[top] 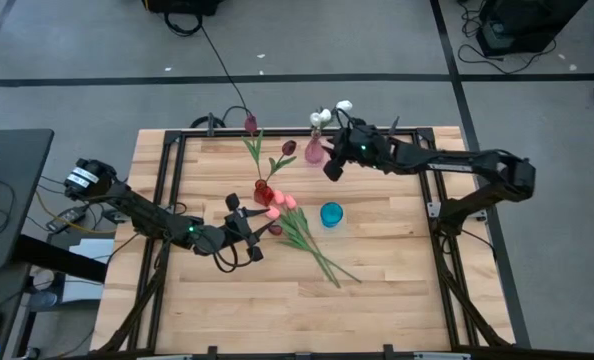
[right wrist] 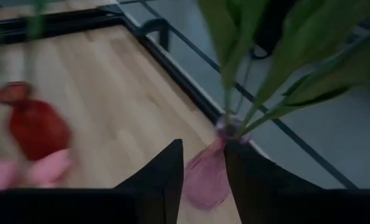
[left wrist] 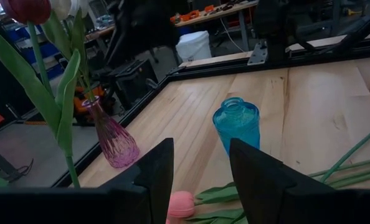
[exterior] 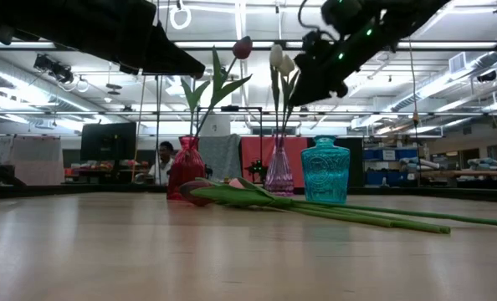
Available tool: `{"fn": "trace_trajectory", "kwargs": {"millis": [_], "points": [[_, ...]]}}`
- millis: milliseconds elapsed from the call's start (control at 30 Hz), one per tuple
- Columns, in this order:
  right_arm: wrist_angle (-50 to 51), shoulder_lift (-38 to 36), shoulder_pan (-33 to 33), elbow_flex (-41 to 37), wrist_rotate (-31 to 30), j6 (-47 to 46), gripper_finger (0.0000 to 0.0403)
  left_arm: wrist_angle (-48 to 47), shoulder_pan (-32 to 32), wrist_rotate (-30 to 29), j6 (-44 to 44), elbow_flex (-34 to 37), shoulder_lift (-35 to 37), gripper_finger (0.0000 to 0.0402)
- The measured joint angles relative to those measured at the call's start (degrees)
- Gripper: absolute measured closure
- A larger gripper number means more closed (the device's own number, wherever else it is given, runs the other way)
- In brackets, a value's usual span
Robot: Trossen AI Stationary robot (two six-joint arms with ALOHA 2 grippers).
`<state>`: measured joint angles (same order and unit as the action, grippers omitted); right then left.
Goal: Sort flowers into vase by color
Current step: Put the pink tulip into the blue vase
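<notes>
Several pink tulips (top: 282, 205) lie flat on the table near its middle, their stems (top: 322, 258) running toward the near right. A red vase (top: 264, 190) holds maroon tulips (top: 289, 147). White tulips (top: 322, 116) stand in a pink vase (top: 315, 151) by the far edge. A blue vase (top: 331, 214) has no flower in it. My left gripper (top: 255, 226) hangs open above the pink heads (left wrist: 182, 203). Just right of the pink vase (right wrist: 203, 180), my right gripper (top: 332, 168) is open and raised, looking past its fingers at the vase and green stems (right wrist: 235, 118).
The three vases stand close together between the middle and the far edge (exterior: 279, 171). A black metal frame (top: 167, 190) runs around the tabletop. Bare wood lies along the near side (top: 277, 310). A person sits in the room behind the table (exterior: 161, 159).
</notes>
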<state>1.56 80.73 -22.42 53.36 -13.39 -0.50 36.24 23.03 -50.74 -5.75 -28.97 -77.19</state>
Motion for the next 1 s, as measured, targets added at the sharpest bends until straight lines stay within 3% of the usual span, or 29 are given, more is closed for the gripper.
{"fn": "trace_trajectory", "kwargs": {"millis": [233,333,533,733,1000], "points": [[6.56,-8.77,10.87,0.02,-0.02,-6.18,0.0274,-0.61,0.00,0.00,0.01,0.00,0.00,0.0241],[7.66,-8.22,18.81,0.02,-4.57,-8.48,0.0274,-0.82,0.00,0.00,0.01,0.00,0.00,0.0241],[6.13,-1.00,30.51,0.02,-13.10,-14.48,0.0275,-0.88,-0.02,-0.02,0.01,0.00,0.00,0.0241],[7.53,8.91,33.32,3.99,-8.25,-19.22,0.0275,-1.14,0.60,0.01,-0.05,0.00,0.76,0.0241],[24.97,22.90,33.65,20.82,-5.42,-17.51,0.0275,-4.95,3.09,0.32,-1.78,0.03,3.94,0.0241]]}}
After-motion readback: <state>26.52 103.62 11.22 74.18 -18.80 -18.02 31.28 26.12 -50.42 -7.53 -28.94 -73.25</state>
